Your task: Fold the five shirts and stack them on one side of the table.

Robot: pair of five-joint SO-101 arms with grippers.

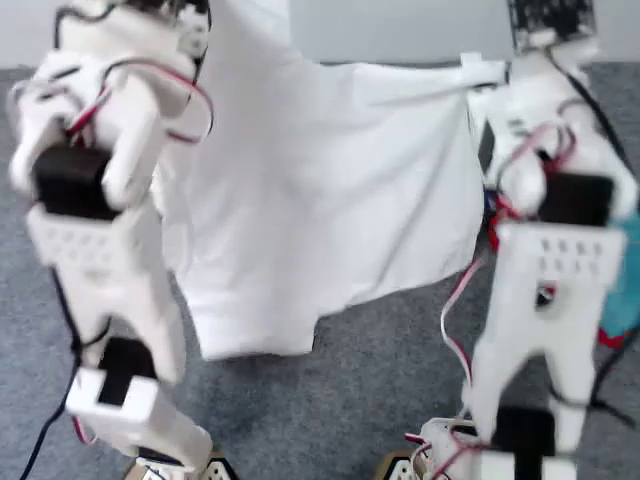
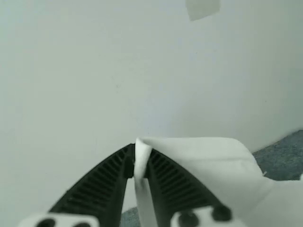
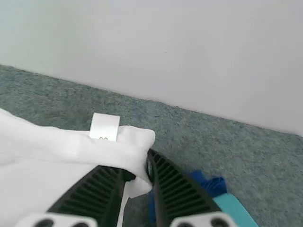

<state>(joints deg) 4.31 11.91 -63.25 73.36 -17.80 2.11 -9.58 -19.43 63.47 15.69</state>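
Observation:
A white shirt (image 1: 330,200) hangs stretched between the two arms above the grey carpeted table (image 1: 330,410), its lower hem drooping to the surface. My left gripper (image 2: 136,163) is shut on one upper edge of the white shirt (image 2: 203,161), with the cloth pinched between its black ribbed fingers (image 2: 111,175). My right gripper (image 3: 139,170) is shut on the other upper corner of the shirt (image 3: 61,151), beside a small white label (image 3: 105,127). In the high view the left arm (image 1: 100,200) stands at the left and the right arm (image 1: 550,250) at the right.
Blue and teal cloth (image 3: 213,189) lies on the table under the right gripper, seen too at the right edge as teal cloth (image 1: 625,290). A pale wall (image 3: 189,47) rises behind the table's far edge. Open carpet lies in front of the shirt.

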